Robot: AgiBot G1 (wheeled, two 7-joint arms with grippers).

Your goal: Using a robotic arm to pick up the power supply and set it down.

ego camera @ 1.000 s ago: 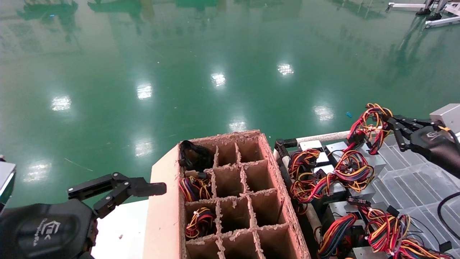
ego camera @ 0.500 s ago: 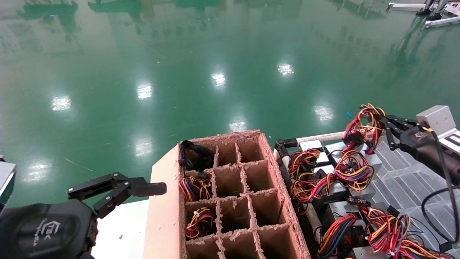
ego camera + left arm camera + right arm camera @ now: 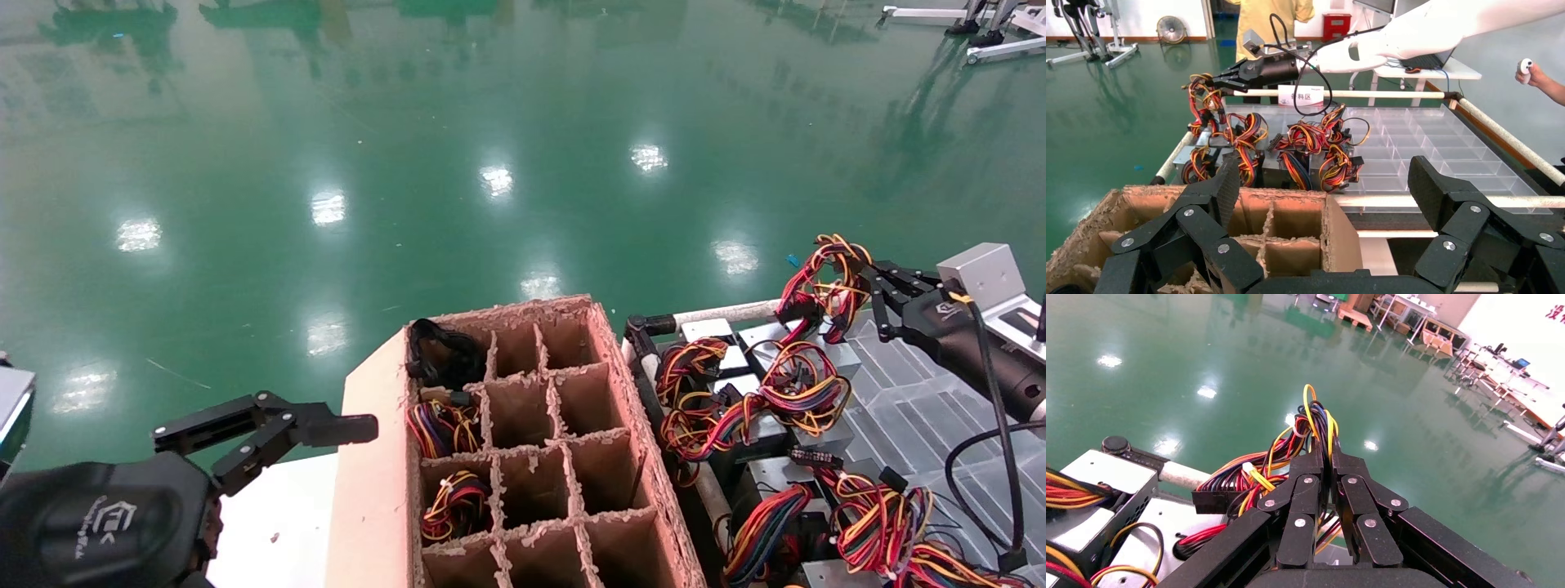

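The right wrist view shows the right claw (image 3: 1324, 454) pinched on the wire bundle (image 3: 1315, 425); left claw (image 3: 270, 429) hovers open, empty.

The cardboard divider box (image 3: 531, 441) has open cells along its middle and right columns; wire bundles (image 3: 445, 425) fill three left cells. To its right, the tray (image 3: 923, 425) lies bare on its far right, while tangled power supplies (image 3: 760, 400) crowd its left. A white rail (image 3: 727, 312) borders the tray's far edge
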